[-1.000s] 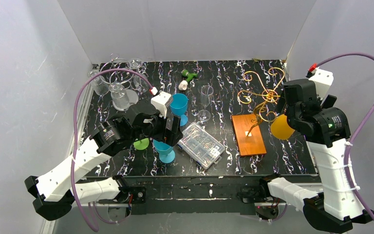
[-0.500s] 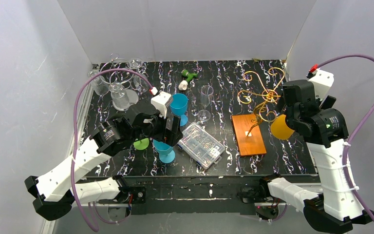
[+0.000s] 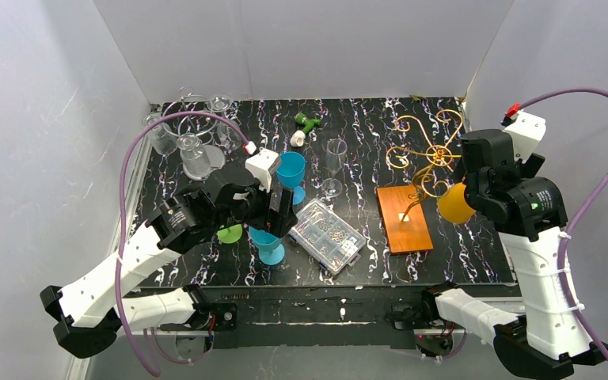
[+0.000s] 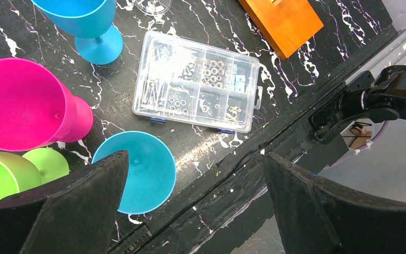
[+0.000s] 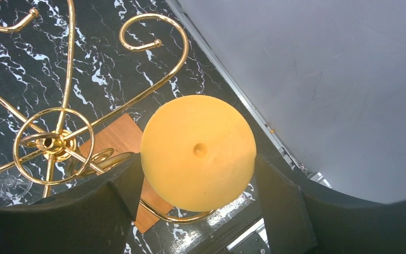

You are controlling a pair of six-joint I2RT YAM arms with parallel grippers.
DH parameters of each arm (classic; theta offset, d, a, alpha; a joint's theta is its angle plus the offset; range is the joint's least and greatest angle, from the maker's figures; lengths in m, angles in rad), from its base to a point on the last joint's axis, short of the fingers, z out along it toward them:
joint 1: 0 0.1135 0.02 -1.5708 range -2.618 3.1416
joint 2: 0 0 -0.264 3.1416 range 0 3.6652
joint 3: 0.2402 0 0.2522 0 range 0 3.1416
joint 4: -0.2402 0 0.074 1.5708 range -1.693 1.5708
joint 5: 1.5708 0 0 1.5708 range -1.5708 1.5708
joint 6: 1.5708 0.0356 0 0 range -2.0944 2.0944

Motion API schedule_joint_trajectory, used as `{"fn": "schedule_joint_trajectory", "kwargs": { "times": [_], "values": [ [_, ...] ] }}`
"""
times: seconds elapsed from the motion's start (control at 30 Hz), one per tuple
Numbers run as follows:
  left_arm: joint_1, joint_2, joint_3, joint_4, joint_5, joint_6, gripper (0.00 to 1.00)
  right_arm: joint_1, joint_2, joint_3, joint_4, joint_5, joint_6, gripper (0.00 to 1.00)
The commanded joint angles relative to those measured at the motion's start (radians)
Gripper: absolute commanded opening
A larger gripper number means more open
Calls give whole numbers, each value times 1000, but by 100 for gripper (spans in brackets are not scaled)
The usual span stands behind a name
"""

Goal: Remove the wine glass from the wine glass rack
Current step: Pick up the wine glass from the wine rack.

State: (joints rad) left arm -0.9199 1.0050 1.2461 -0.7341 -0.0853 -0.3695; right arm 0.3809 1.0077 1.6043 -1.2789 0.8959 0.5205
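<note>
A yellow wine glass (image 3: 454, 205) hangs on a lower arm of the wine glass rack (image 3: 423, 147), a golden curled-wire stand on an orange-brown wooden base (image 3: 403, 219) at the right of the table. In the right wrist view the wine glass (image 5: 198, 151) shows as a round yellow disc over a gold loop of the rack (image 5: 53, 143). It fills the gap between the jaws of my right gripper (image 5: 198, 159), which press on both its sides. My left gripper (image 4: 194, 155) hangs wide open and holds nothing, above the coloured cups at centre left.
A clear compartment box (image 3: 330, 235) lies mid-table. Blue cups (image 3: 290, 170), a pink cup (image 4: 21, 103) and a green cup (image 4: 0, 177) crowd round my left gripper. A clear stemmed glass (image 3: 334, 162) stands mid-table and clear glassware (image 3: 190, 142) back left. The side wall (image 5: 322, 79) is close on the right.
My right gripper's jaws have narrowed onto the yellow wine glass, which has shifted slightly left. The left arm has not moved.
</note>
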Motion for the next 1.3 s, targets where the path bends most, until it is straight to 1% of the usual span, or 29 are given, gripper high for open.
{"fn": "schedule_joint_trajectory", "kwargs": {
  "times": [0.0, 0.07, 0.13, 0.2, 0.47, 0.77, 0.87, 1.27],
  "values": [
    [-4, -6, 23, -8, -1, 7, 98, -2, -5, -1, 37, 37, 1, 77],
    [-5, -3, 23, -8, 0, 6, 98, -2, 3, 8, 29, 39, -2, 82],
    [-5, -2, 23, -8, 2, 6, 98, -2, 6, 8, 21, 48, -3, 92],
    [-5, 0, 23, -8, 4, 6, 98, -2, 1, 2, 23, 54, -7, 98],
    [-5, 1, 25, -8, 1, 7, 98, -2, -20, -67, 79, 34, -16, 98],
    [-5, 4, 29, -8, -2, 9, 98, -2, -22, -68, 115, 52, -24, 98],
    [-5, 6, 33, -8, -1, 9, 98, -2, -28, -74, 123, 53, -26, 95],
    [-5, 14, 37, -7, 2, 9, 98, -2, -21, -26, 101, 87, -35, 71]
  ]
}}
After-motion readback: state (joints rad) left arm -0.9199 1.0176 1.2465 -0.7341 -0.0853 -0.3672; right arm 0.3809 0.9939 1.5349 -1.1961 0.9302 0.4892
